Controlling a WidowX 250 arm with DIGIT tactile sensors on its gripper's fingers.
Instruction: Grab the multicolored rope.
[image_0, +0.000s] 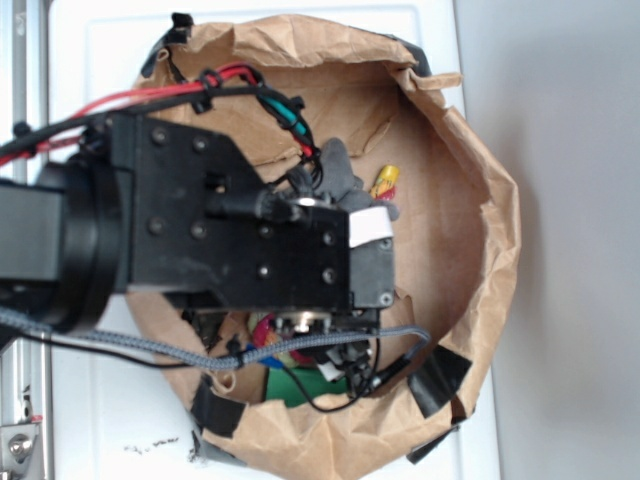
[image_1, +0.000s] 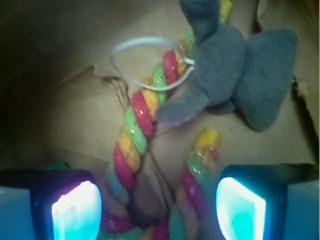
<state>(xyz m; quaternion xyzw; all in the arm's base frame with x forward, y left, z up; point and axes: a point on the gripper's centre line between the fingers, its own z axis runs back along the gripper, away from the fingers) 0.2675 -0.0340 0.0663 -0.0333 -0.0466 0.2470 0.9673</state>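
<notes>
In the wrist view the multicolored rope (image_1: 135, 125), twisted red, yellow and green strands, runs from under the grey plush toy (image_1: 225, 75) toward me and bends into a loop. My gripper (image_1: 159, 210) is open, and its two lit fingertips stand either side of the loop's two legs without pressing them. A white string loop (image_1: 145, 45) from the plush lies across the rope. In the exterior view the black arm (image_0: 250, 240) covers most of the rope. Only a bit of rope (image_0: 268, 335) below the arm and a yellow-red end (image_0: 385, 182) show beside the plush (image_0: 340, 170).
Everything lies in a wide brown paper bag (image_0: 480, 200) with crumpled, rolled-down walls taped at the corners. A green object (image_0: 300, 385) sits at the bag's lower edge. Cables (image_0: 200, 95) trail over the arm, which fills the bag's left half.
</notes>
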